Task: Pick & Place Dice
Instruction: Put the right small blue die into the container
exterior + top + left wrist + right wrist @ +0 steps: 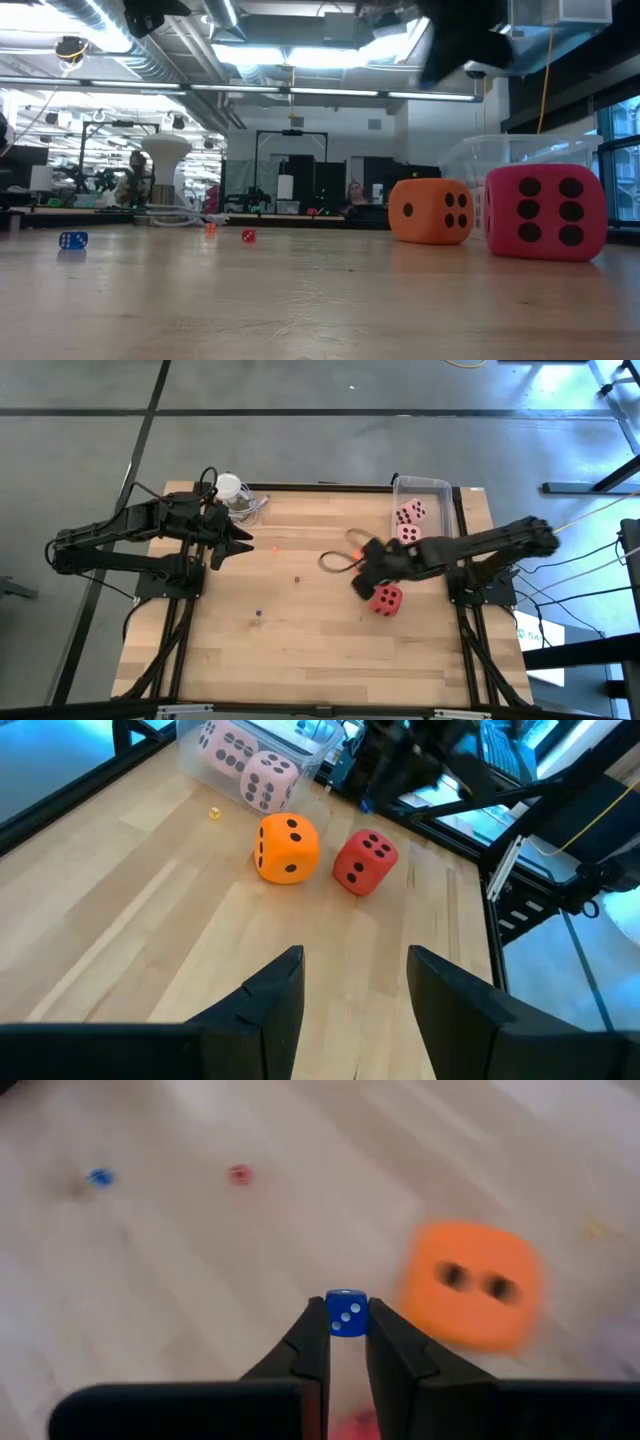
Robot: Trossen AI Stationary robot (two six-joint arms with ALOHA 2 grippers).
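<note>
Right claw (346, 1342) is clenched on a tiny blue hard die (346, 1312), held above the wooden surface (300, 630) over the orange soft cube die (287, 847). Red soft cube die (386, 599) sits beside it. Two pale pink dice (408, 522) lie in the clear plastic bin (440, 488) at the far right edge. Left claw (350, 995) hangs released near the left edge; open surface lies between.

The high view looks straight down on the whole worktop (300, 620). The low view looks level across it. Both share the orange die (431, 211) and red die (386, 599).
</note>
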